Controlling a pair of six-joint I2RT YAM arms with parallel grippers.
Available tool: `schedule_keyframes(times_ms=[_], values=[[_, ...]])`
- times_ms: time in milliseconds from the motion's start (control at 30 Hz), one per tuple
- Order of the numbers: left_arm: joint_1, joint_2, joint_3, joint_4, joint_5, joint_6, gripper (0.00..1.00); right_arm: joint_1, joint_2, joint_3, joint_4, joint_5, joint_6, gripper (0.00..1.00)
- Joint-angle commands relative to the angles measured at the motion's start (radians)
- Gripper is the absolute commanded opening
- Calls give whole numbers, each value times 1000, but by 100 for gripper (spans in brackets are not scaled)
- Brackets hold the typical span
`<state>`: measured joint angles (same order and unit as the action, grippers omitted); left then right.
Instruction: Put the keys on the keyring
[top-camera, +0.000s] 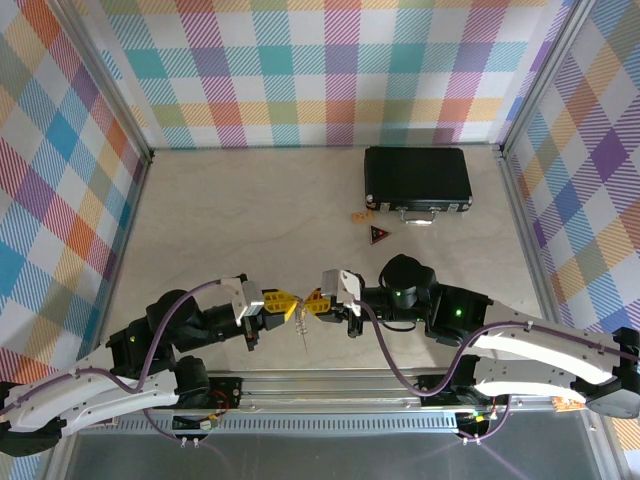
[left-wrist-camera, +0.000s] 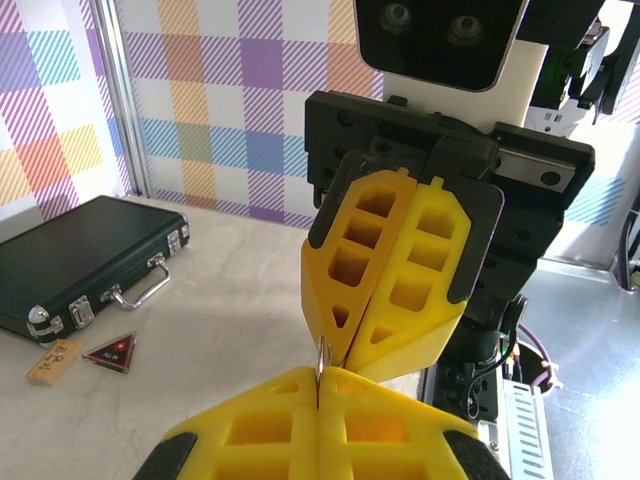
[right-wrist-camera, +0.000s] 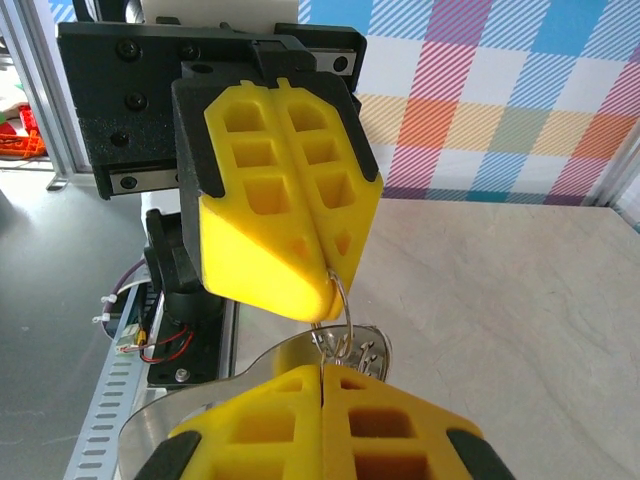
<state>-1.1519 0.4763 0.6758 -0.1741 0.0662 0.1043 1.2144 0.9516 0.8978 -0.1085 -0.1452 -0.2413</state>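
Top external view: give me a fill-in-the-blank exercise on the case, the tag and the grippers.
The closed case is coloured ___. The dark red tag has the shape of a ___. The left gripper and right gripper face each other tip to tip, both with jaws ___. Missing: black; triangle; shut.

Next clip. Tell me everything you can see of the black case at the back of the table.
The black case is a flat rectangular box, hard-shelled by its look, with silvery corner caps, latches and a handle on its near long side. It is shut and lies flat on the table, far right. A tan tag and a red triangular tag lie just in front, apart from it.
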Motion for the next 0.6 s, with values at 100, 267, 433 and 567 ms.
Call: schedule_keyframes(times_ms=[100,267,433,567], values=[[-8,-25,-36,174,-5,-30,0,14,-30,-19,14,-26,19,8],[-8,-43,-72,242,26,-38,0,13,-64,-22,30,-39,65,22],[-8,-86,-105,282,74,-34,0,14,-112,-28,78,-41,119,25],[-8,-133,-131,307,133,-35,0,14,-133,-19,89,-16,135,25]])
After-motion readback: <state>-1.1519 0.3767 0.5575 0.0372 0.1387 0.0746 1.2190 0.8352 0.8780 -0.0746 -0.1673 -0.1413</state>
